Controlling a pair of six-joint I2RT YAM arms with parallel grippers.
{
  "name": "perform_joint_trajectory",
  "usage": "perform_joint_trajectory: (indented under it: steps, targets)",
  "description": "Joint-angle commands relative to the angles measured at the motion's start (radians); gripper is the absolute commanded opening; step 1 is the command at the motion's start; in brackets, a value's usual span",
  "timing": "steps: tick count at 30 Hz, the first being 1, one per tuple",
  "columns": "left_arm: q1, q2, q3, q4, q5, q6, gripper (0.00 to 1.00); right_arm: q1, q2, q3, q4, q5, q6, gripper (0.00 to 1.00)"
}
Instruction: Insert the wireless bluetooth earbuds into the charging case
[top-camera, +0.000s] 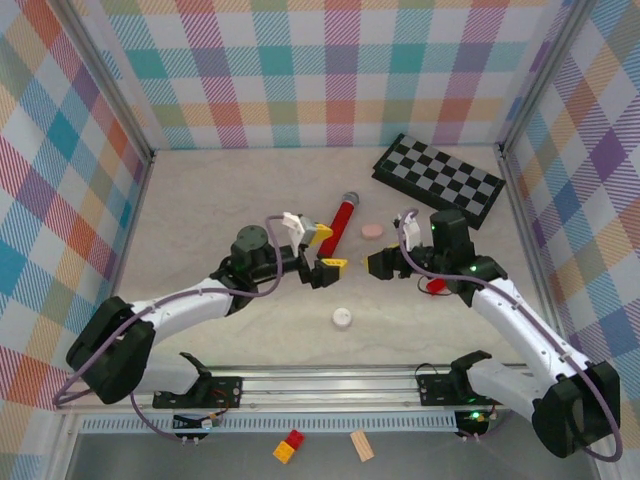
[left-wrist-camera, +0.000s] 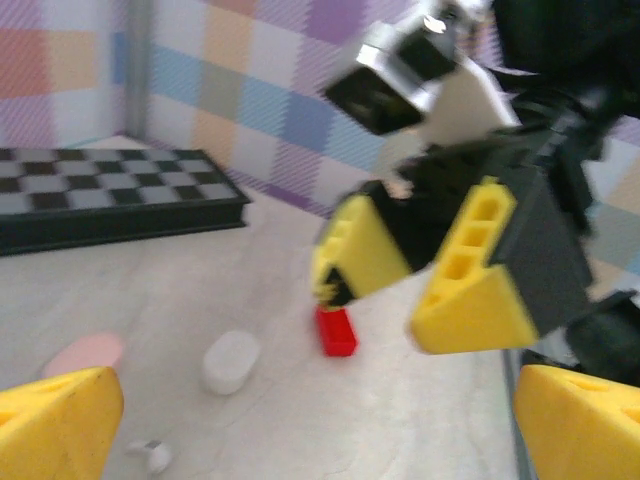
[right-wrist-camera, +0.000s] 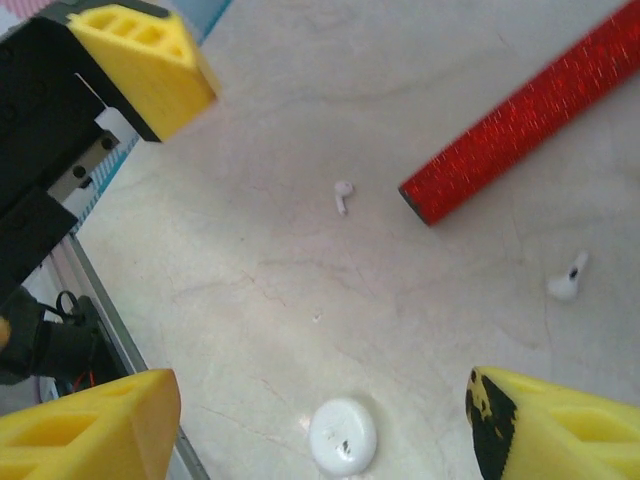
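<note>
Left jaws: left gripper (top-camera: 327, 251) is spread wide with nothing in it, mid-frame in the top view.
Right jaws: right gripper (right-wrist-camera: 322, 415) is wide and empty too, nose to nose with the left one.
Case: white charging case (right-wrist-camera: 343, 437) sits bottom centre of the right wrist view, roughly under the right jaws. Can't tell if the lid's open.
Buds: middle earbud (right-wrist-camera: 343, 195) lies loose on the table (top-camera: 200, 220) above centre. Right-side earbud (right-wrist-camera: 567, 280) is at the right edge, below the end of the red microphone (right-wrist-camera: 530, 115).
Step, my guess: still grabbing a first bud.
How I'd do it: go for the middle earbud since it has bare table all round. Come straight down and narrow the jaws first, it's tiny.
Watch out: the grippers are crowding each other, so I'd move one at a time.
</note>
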Motion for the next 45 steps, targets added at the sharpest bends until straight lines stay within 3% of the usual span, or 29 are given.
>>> perform_joint_trajectory:
  steps: [1,6,10,18,22,29,34,38,45]
  targets:
    - [0.053,-0.029,-0.070,0.061,-0.149,-0.122,1.00,0.002,-0.022,-0.034,-0.032,0.020,0.148,0.77]
    - [0.077,-0.071,-0.104,-0.021,-0.260,-0.252,1.00,0.083,0.044,-0.038,-0.072,0.062,0.170,0.78]
    - [0.108,-0.133,-0.062,-0.258,-0.360,-0.297,1.00,0.201,0.137,0.013,-0.136,0.164,0.148,0.81]
    - [0.217,-0.173,-0.061,-0.383,-0.410,-0.364,1.00,0.454,0.407,0.196,-0.272,0.392,0.090,0.84]
    - [0.238,-0.181,-0.082,-0.389,-0.425,-0.372,1.00,0.525,0.529,0.286,-0.331,0.488,0.097,0.85]
    - [0.255,-0.223,-0.099,-0.422,-0.447,-0.358,1.00,0.551,0.670,0.373,-0.415,0.606,0.294,0.85]
    - [0.255,-0.235,-0.101,-0.439,-0.447,-0.343,1.00,0.553,0.752,0.416,-0.411,0.613,0.495,0.83]
    - [0.255,-0.237,-0.092,-0.451,-0.424,-0.335,1.00,0.574,0.770,0.419,-0.437,0.647,0.553,0.84]
    - [0.255,-0.274,-0.103,-0.470,-0.435,-0.319,1.00,0.599,0.780,0.383,-0.375,0.556,0.593,0.77]
